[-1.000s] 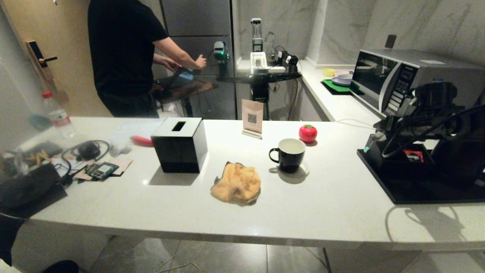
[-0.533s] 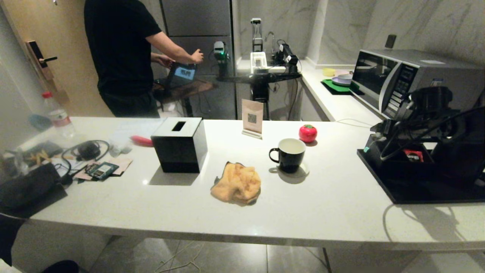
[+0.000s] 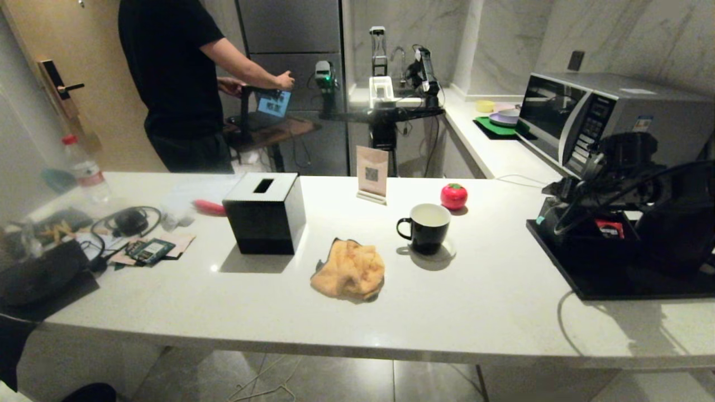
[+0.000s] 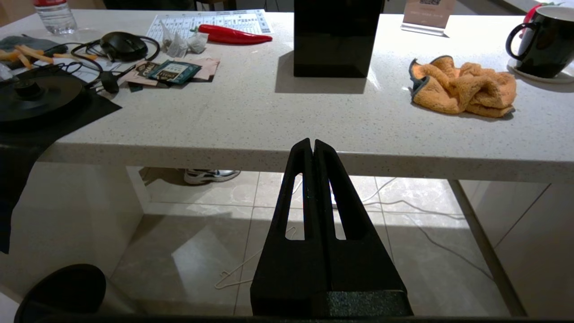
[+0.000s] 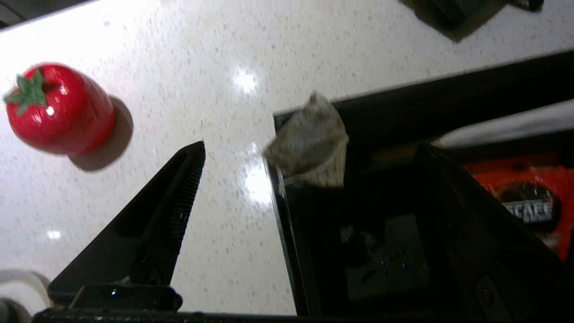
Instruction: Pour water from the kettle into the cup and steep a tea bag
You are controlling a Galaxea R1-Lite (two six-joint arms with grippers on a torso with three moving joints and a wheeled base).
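White stone counter (image 3: 475, 301), head view: black cup (image 3: 425, 226) mid-counter on a coaster, orange cloth (image 3: 349, 269) just beside it, red tomato-shaped object (image 3: 453, 196) near behind. Right arm (image 3: 625, 178) over the black compartment box (image 3: 564, 234) on the black tray (image 3: 614, 285) at right. Kettle not made out. Person at back. Left wrist view: left gripper (image 4: 312, 146) fingers pressed together, nothing held, higher than the counter top. Right wrist view: right gripper (image 5: 309, 166) spread wide, empty, tea bag (image 5: 311, 141) at the box's corner between the fingers.
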